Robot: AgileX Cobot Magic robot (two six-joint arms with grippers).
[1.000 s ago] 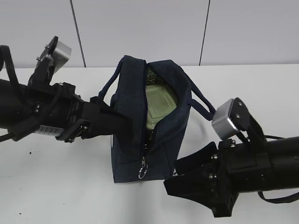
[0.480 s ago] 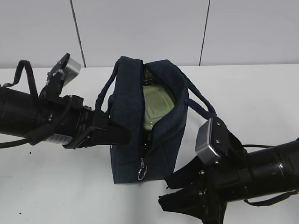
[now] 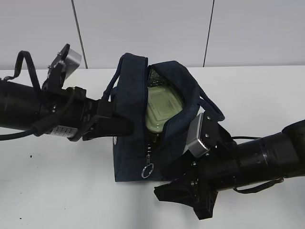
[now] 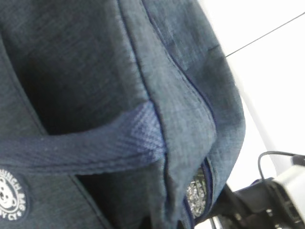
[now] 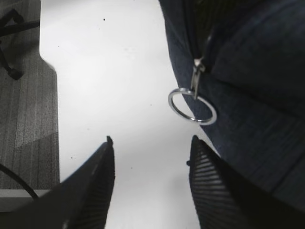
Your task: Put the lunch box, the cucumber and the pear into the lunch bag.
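Observation:
The navy lunch bag [image 3: 133, 100] stands upright mid-table with its top zipper open. Inside it lies the lunch box [image 3: 162, 110], its pale green lid showing. The cucumber and the pear are hidden. My left gripper [image 3: 125, 126] presses into the bag's left side by the handle strap [image 4: 95, 143], shut on a fold of the fabric; its fingers are hidden in the left wrist view. My right gripper [image 5: 152, 138] is open and empty just in front of the bag's near end [image 5: 248, 109]. The silver ring pull [image 5: 192, 106] hangs a little beyond its right finger [image 5: 205, 181].
The white table [image 3: 57, 191] spreads around the bag, with a pale wall behind it. In the right wrist view the table's edge and grey floor [image 5: 28, 95] lie to the left. The right arm [image 3: 257, 160] stretches across the front right, a cable trailing beside it.
My left gripper has closed against the bag's side, and the bag's top has shifted slightly. The right arm has swung left and closer to the ring pull, jaws still open.

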